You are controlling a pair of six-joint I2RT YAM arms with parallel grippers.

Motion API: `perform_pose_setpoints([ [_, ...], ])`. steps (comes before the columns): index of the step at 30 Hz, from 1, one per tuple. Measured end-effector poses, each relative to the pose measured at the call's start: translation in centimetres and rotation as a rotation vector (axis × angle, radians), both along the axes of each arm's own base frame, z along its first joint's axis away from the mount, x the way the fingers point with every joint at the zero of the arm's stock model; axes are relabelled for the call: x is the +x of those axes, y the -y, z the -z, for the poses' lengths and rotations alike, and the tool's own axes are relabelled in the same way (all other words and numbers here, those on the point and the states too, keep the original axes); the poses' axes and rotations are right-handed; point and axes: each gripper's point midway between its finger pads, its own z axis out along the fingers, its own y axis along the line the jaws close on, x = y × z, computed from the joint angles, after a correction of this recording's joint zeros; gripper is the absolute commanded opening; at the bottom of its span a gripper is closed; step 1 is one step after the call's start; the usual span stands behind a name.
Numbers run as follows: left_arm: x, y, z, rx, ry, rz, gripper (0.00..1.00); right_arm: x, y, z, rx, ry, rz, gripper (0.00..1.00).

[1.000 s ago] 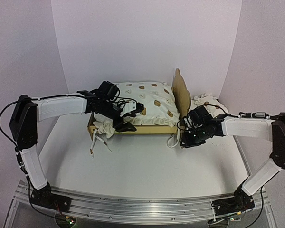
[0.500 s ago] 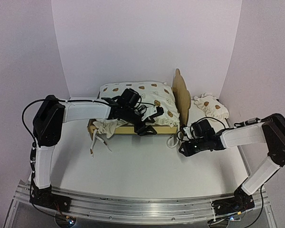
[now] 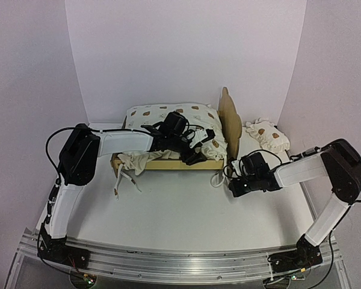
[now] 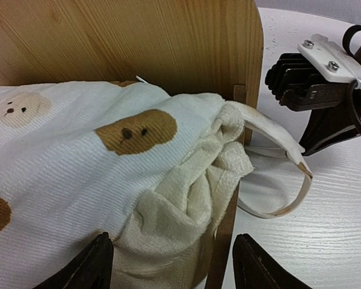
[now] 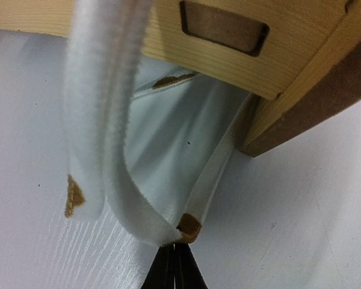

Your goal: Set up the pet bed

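Note:
The pet bed (image 3: 230, 114) stands at the back, its light-wood frame and tall headboard (image 4: 168, 42) carrying the cream bear-print cushion (image 3: 168, 120). My left gripper (image 3: 197, 152) hovers open at the cushion's near right corner (image 4: 180, 223), which bulges between the dark fingertips (image 4: 99, 262) beside the headboard post. A tie string (image 4: 283, 180) loops from that corner onto the table. My right gripper (image 3: 232, 184) is low on the table by the bed's corner. Its tips (image 5: 175, 259) are shut together, pinching the brown-tipped ends of the tie string (image 5: 189, 226).
The small bear-print pillow (image 3: 266, 135) lies on the table right of the headboard. More tie strings (image 3: 121, 177) trail from the bed's front left corner. White walls enclose the table on three sides.
My left gripper has moved right along the bed's front to the cushion's right corner. My right gripper has dropped toward the table and closed on the tie string ends.

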Motion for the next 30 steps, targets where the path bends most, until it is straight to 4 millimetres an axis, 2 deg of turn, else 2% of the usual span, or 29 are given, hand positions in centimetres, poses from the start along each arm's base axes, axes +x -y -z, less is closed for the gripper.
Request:
perform_pose_setpoints([
  [3, 0.2, 0.3, 0.4, -0.007, 0.004, -0.005, 0.55, 0.1, -0.2, -0.4, 0.006, 0.011, -0.011, 0.03],
  [6, 0.2, 0.7, 0.5, -0.018, 0.011, -0.008, 0.31, 0.2, -0.5, -1.0, 0.019, 0.025, -0.022, 0.05],
  [10, 1.0, 1.8, 0.3, -0.03, 0.065, -0.03, 0.02, 0.5, -1.0, -1.6, 0.037, 0.037, -0.04, 0.22],
  [12, 1.4, 1.9, 0.3, -0.023, 0.085, -0.039, 0.0, 0.7, -1.2, -1.9, 0.039, 0.046, -0.052, 0.26],
  [20, 2.8, 1.3, -0.4, 0.001, 0.138, -0.083, 0.0, 1.6, -1.7, -2.7, 0.049, 0.068, -0.058, 0.3],
  [24, 3.1, 0.9, -0.2, 0.02, 0.141, -0.086, 0.0, 2.3, -1.8, -2.6, 0.036, 0.074, -0.047, 0.31],
  [28, 3.2, 0.6, 0.0, 0.025, 0.132, -0.086, 0.0, 2.9, -1.8, -1.8, 0.012, 0.07, -0.054, 0.28],
  [30, 3.3, 0.5, -0.1, 0.022, 0.131, -0.085, 0.0, 3.2, -2.0, -1.3, 0.001, 0.064, -0.057, 0.19],
])
